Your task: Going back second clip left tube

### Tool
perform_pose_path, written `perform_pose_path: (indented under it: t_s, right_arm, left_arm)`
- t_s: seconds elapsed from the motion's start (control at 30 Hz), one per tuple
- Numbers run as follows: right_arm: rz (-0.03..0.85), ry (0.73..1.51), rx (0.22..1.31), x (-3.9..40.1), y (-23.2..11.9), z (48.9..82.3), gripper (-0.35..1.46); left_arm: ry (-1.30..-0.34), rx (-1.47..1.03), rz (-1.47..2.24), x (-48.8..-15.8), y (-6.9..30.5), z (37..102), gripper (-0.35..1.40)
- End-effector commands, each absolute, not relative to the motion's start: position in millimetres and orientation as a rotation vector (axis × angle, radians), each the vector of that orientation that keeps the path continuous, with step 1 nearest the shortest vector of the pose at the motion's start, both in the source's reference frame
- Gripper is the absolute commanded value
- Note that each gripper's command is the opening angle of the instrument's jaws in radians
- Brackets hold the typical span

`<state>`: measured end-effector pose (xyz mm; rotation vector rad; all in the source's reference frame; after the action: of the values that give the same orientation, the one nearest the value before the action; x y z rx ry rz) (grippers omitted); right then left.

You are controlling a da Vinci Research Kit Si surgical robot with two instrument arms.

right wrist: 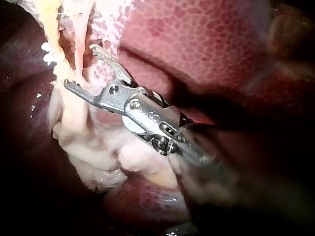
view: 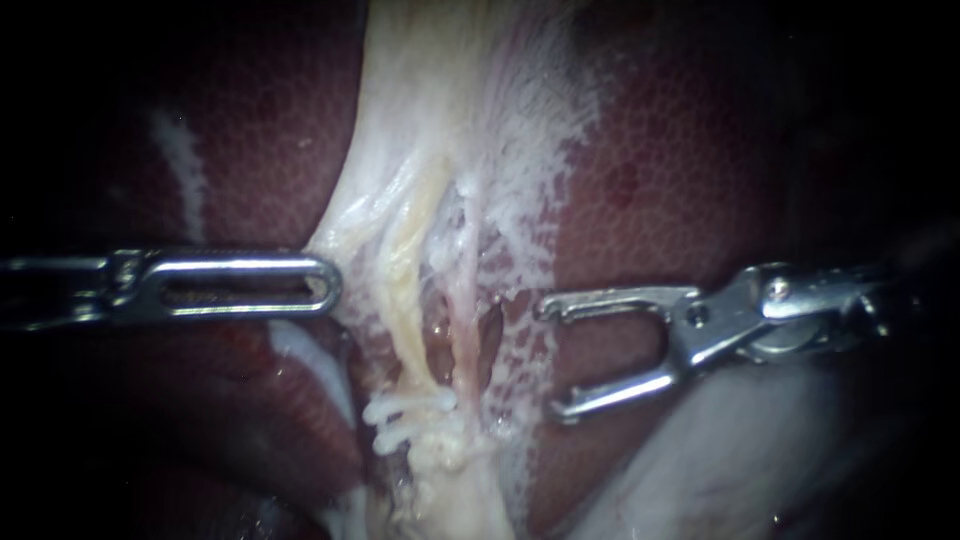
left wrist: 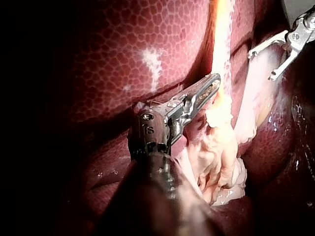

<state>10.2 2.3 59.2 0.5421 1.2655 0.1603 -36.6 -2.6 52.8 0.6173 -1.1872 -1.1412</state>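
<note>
The left tool (view: 328,282), jaws together, grips the pale tissue's (view: 440,120) edge. Just beside it runs the left tube (view: 405,300), white clips (view: 410,415) across its lower end. It looks soft, slick and easily torn, so it is best taken squarely above them. The right tool (view: 555,360) gapes empty, just clear.

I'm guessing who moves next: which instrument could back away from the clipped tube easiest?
Probably the right instrument: its jaws are open, empty, clear of the clips. The left instrument grips pale tissue.
</note>
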Motion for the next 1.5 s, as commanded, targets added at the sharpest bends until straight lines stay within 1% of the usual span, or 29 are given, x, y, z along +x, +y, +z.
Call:
perform_pose_path:
  t_s: [0.03,0.23,0.6,1.1,1.23,1.5]
  right_arm:
    - [0.159,1.27,0.535,10.0,2.5,58.9,0.6]
    - [0.152,1.278,0.52,9.2,3.3,58.0,0.6]
    - [0.149,1.282,0.516,9.2,3.3,58.0,0.6]
    - [0.148,1.282,0.516,9.0,3.2,57.9,0.6]
    - [0.148,1.282,0.516,9.0,3.2,57.9,0.6]
    - [0.148,1.282,0.516,9.0,3.2,57.9,0.6]
  left_arm:
    - [-1.187,0.617,-1.141,-36.7,-2.6,52.8,-0.35]
    - [-1.187,0.616,-1.142,-36.7,-2.6,52.8,-0.35]
    - [-1.187,0.614,-1.143,-37.1,-2.7,53.0,-0.35]
    - [-1.18,0.594,-1.131,-40.4,-3.5,58.0,-0.35]
    - [-1.182,0.598,-1.125,-41.4,-3.7,58.4,-0.35]
    - [-1.184,0.6,-1.116,-41.9,-3.9,58.2,-0.35]
